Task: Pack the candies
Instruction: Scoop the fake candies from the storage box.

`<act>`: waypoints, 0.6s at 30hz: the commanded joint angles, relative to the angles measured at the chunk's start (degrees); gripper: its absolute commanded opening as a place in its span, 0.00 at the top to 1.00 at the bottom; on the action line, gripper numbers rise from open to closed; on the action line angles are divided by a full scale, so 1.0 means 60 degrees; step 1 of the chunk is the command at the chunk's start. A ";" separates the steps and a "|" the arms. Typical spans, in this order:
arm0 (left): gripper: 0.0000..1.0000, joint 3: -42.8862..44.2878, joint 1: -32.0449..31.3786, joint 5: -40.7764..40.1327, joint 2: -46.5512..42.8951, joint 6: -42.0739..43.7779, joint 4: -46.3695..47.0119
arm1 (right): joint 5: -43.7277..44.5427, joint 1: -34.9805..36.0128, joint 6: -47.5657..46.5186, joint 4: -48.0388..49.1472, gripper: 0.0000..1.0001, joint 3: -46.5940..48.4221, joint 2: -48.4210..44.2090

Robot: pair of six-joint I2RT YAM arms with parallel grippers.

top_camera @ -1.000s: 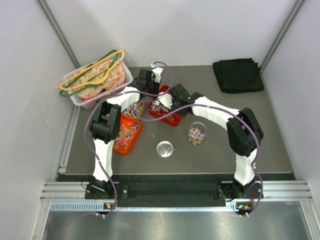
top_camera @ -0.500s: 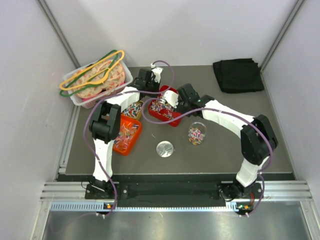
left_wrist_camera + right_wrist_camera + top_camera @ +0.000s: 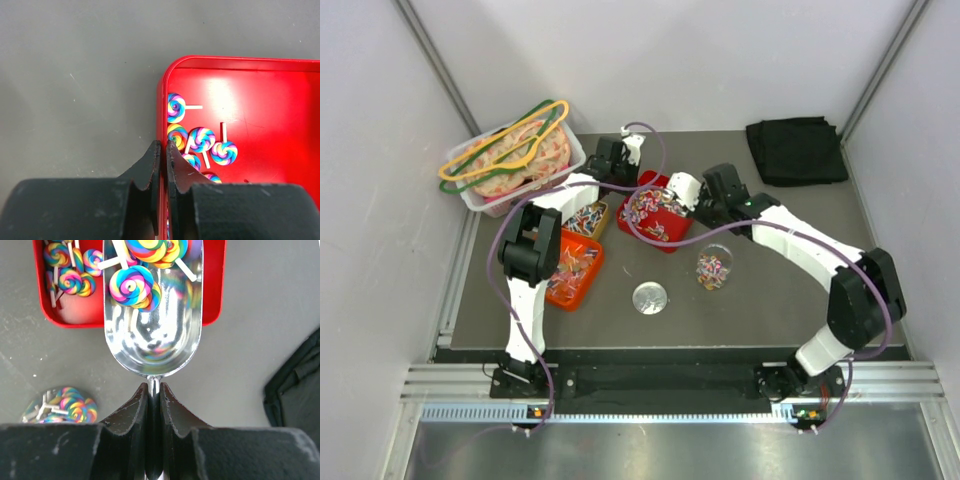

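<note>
The candies [image 3: 201, 139] are tiny rainbow-swirl lollipops on white sticks. Many lie in the red tray [image 3: 666, 241]. My left gripper [image 3: 161, 149] is shut on the tray's left rim [image 3: 160, 107]; in the top view it [image 3: 628, 180] sits at the tray's far left corner. My right gripper [image 3: 154, 390] is shut on the handle of a shiny metal scoop [image 3: 152, 335], which holds a few candies [image 3: 133, 285] over the tray's [image 3: 216, 290] near edge. In the top view this gripper [image 3: 688, 198] is at the tray's right side.
A clear jar [image 3: 712, 268] partly filled with candies stands near the tray, also in the right wrist view [image 3: 61, 406]. Its round lid [image 3: 650, 298] lies to its left. An orange tray [image 3: 572, 270], a small tray [image 3: 586, 218], a hanger bin [image 3: 515, 155] and black cloth [image 3: 796, 150] surround.
My right arm has swung to the right and stretched out, drawing the scoop from the tray's middle to its right side. The left gripper has stayed on the rim.
</note>
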 commanded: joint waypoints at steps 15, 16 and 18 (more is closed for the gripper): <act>1.00 0.0064 0.0177 0.1025 -0.0636 -0.0576 0.0220 | -0.2147 -0.0865 0.0169 0.1752 1.00 -0.0985 -0.1332; 1.00 0.0093 0.0177 0.1055 -0.0636 -0.0605 0.0205 | -0.2235 -0.0881 0.0244 0.1767 1.00 -0.0941 -0.1332; 1.00 0.0108 0.0177 0.1157 -0.0636 -0.0693 0.0205 | -0.2339 -0.0896 0.0289 0.1840 1.00 -0.0925 -0.1332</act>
